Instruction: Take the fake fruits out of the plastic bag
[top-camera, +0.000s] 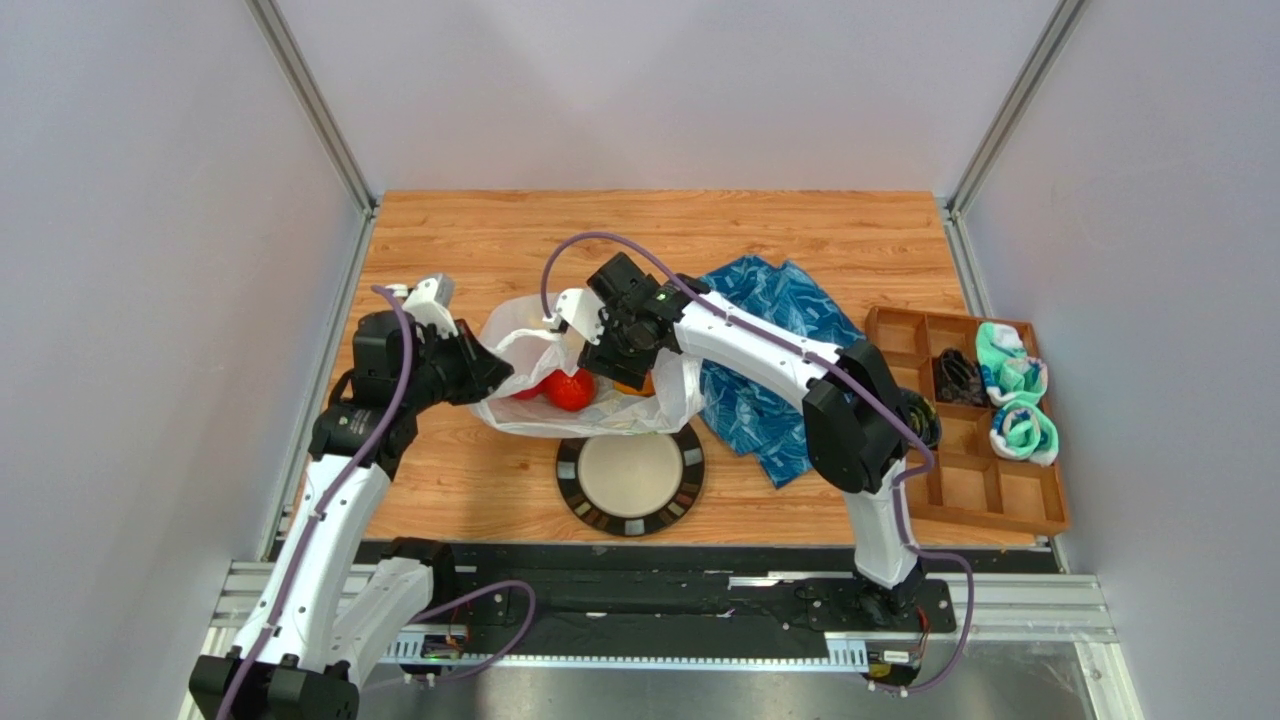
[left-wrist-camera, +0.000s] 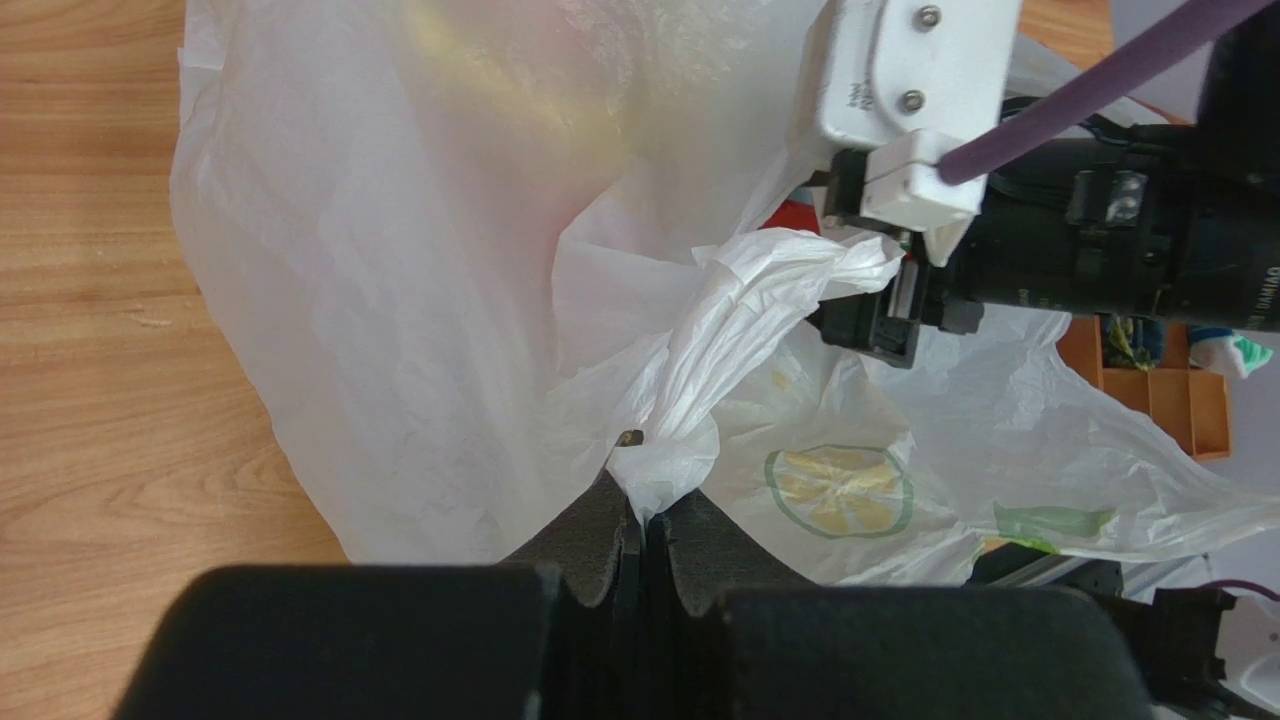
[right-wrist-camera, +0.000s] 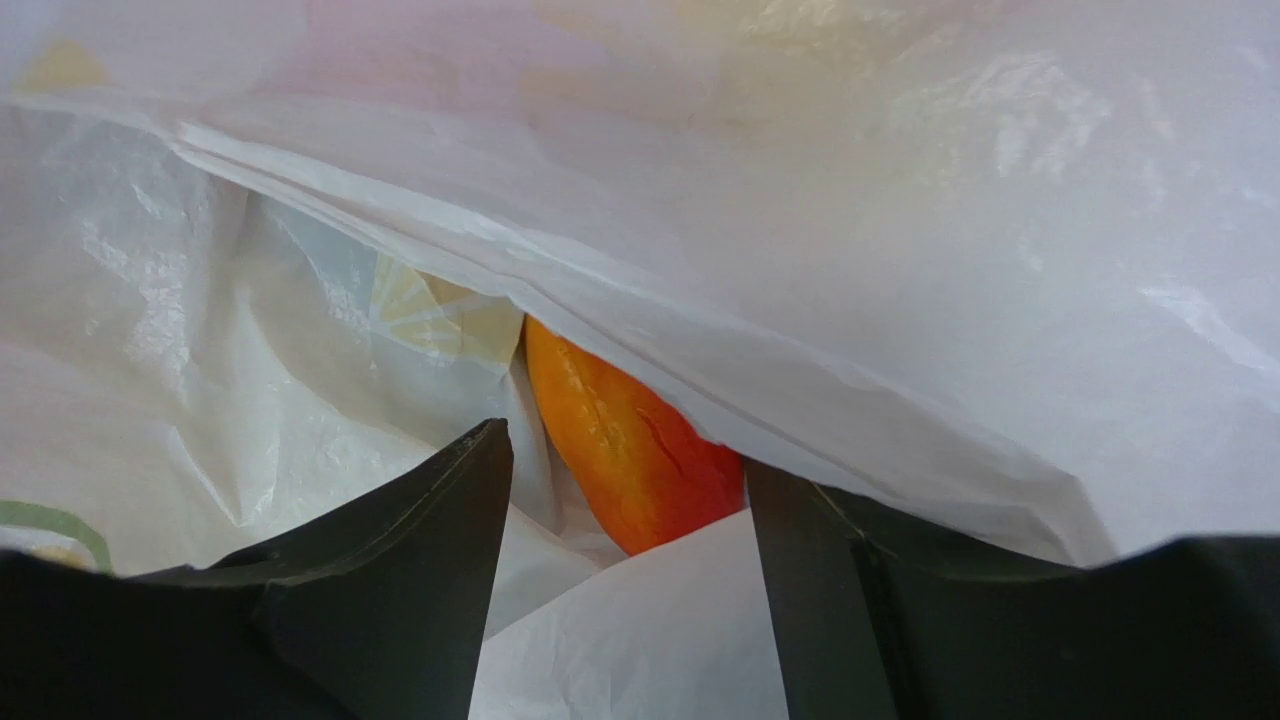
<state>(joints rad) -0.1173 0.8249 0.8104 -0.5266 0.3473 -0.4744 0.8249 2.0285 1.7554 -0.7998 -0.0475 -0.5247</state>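
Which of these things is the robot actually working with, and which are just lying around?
Part of the job: plastic bag, red fruit, orange-red fruit, left gripper pinching the bag, right gripper open inside.
Just lying about: plate, blue cloth, wooden tray.

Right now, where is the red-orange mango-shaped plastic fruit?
The red-orange mango-shaped plastic fruit sits mid-frame in the right wrist view, inside the crinkly translucent white plastic bag, between the open jaws of the right gripper.

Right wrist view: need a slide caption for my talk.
Open right gripper in folds of the plastic bag, straddling a red-orange mango-shaped fruit.
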